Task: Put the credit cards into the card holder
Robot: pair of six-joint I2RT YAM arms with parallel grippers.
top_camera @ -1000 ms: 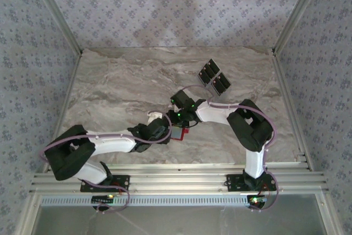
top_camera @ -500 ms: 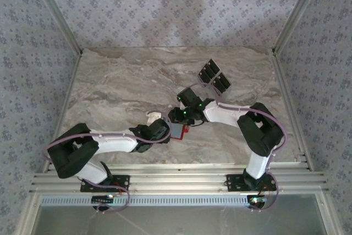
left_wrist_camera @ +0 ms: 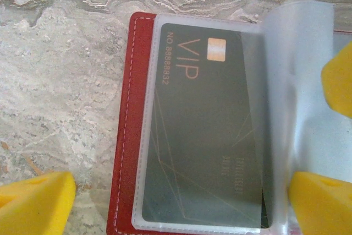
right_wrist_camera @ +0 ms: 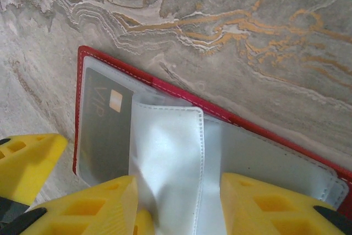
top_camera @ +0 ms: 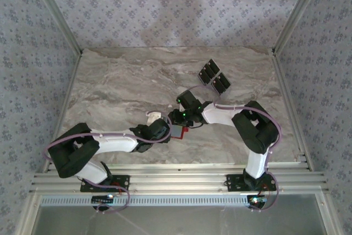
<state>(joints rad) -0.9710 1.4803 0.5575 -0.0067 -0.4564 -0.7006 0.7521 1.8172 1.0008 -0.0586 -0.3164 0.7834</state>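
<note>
The red card holder (top_camera: 180,131) lies open on the marble table between both grippers. In the left wrist view its red cover (left_wrist_camera: 124,136) carries a clear pocket with a dark VIP credit card (left_wrist_camera: 203,136) inside. My left gripper (left_wrist_camera: 181,199) is open and straddles that pocket. My right gripper (right_wrist_camera: 179,207) stands partly open over the holder (right_wrist_camera: 247,125), and a raised translucent pocket leaf (right_wrist_camera: 168,158) sits between its fingers, against the left one. Several black credit cards (top_camera: 214,77) lie clustered at the back right, apart from both grippers.
Aluminium rails (top_camera: 165,180) run along the near edge by the arm bases. Patterned walls and metal posts (top_camera: 291,17) close in the table at the sides and back. Bare marble (top_camera: 121,86) stretches to the left of the cards.
The right arm's elbow swung out to the right and came partly back. Both grippers stay over the card holder with their jaws unchanged.
</note>
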